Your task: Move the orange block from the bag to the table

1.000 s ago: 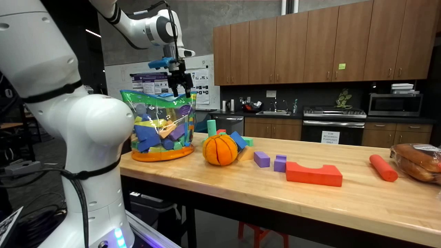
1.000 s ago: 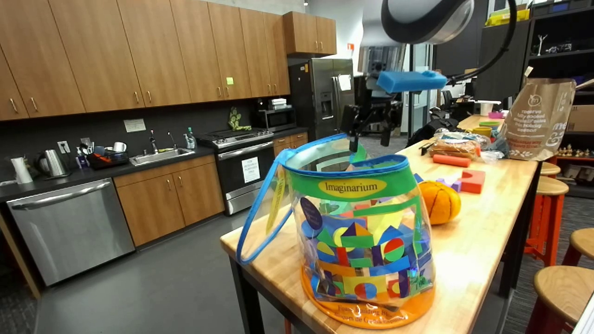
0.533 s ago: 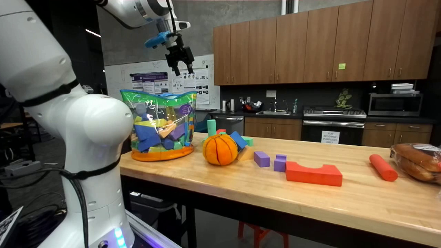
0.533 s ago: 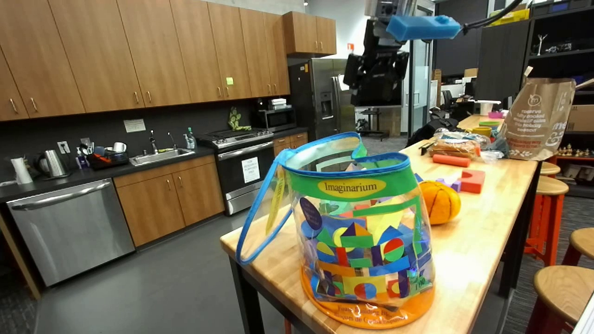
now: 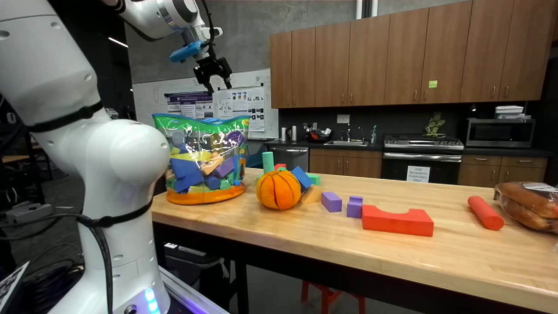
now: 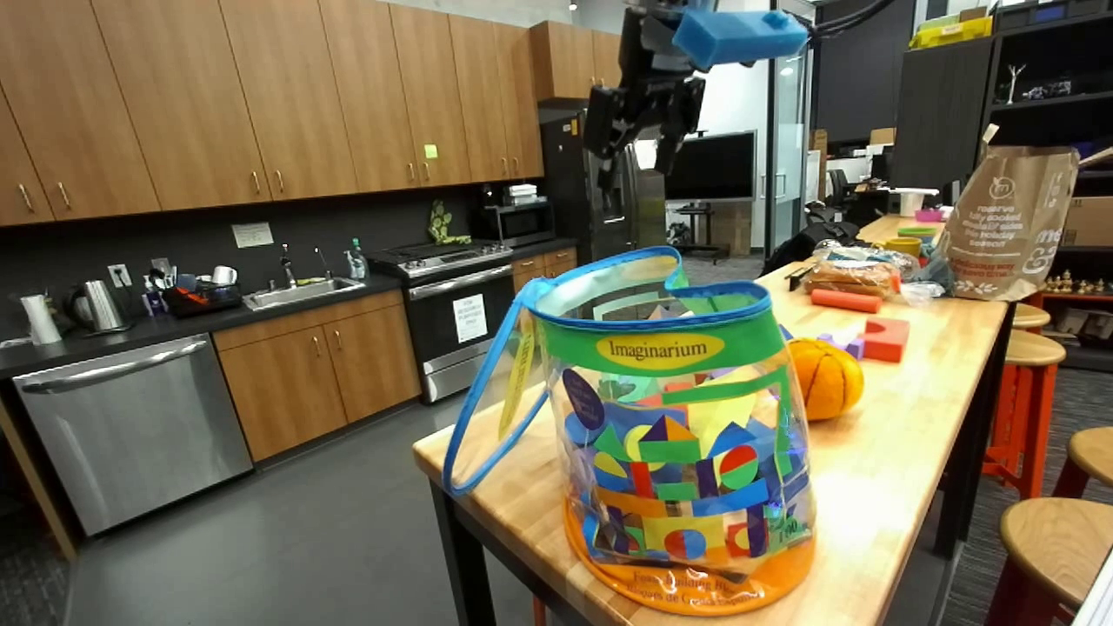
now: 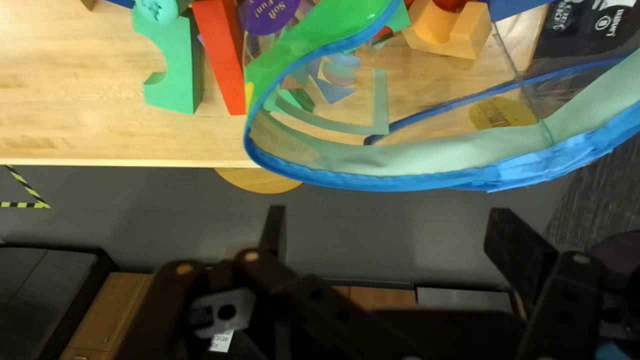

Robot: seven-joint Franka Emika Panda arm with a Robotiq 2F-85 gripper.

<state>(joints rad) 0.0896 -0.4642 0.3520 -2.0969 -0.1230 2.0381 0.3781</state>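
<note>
At far L in an exterior view: white arm (image 5: 126,157) on a base w/ a blue-white lamp (image 5: 151,301), upper links bent over the L end of the table (image 5: 457,244) (thick light butcher-block top, dark legs). Next, in bkgd: whiteboard (image 5: 148,96) w/ posted sheets (image 5: 250,102), on a gray concrete wall (image 5: 248,39). Before it hangs the gripper (image 5: 219,88), black, tilted, above the bag (image 5: 187,125) & apart from its rim; jaws spread wide, gray floor (image 7: 375,240) showing btwn them in the wrist view. Bag stands upright on the tabletop. Inside it lies the orange block (image 5: 211,164), seen thru the clear wall amid blue, yellow & purple pcs. Wrist view also has a notched orange block (image 7: 467,30) within the rim; whether same pc., cannot tell. Surface, cont.: green cylinder (image 5: 267,162), upright; orange ball (image 5: 279,189), near the bag; blue block (image 5: 301,178), tilted, & pale-orange block (image 5: 311,195), both just beside the ball; purple block (image 5: 331,201); 2nd purple block (image 5: 354,206), just beside a red block (image 5: 396,222) w/ concave top; red cylinder (image 5: 485,212) on its side; wrapped bread (image 5: 529,205), cut off at R edge. Room: steel dishwasher (image 5: 291,159), brown upper cabinets (image 5: 370,65), sink (image 5: 347,142) in a black counter (image 5: 501,152), range (image 5: 394,168) bearing a sign (image 5: 417,174) ("FOR RESEARCH PURPOSES ONLY"), microwave (image 5: 499,132). Below table: red stool (image 5: 324,298), partly in frame. Farther R, in an exterior view: brown paper bag (image 6: 1009,217) on the tabletop, well apart from the block bag; wood-topped stool (image 6: 1052,530) alongside.
</note>
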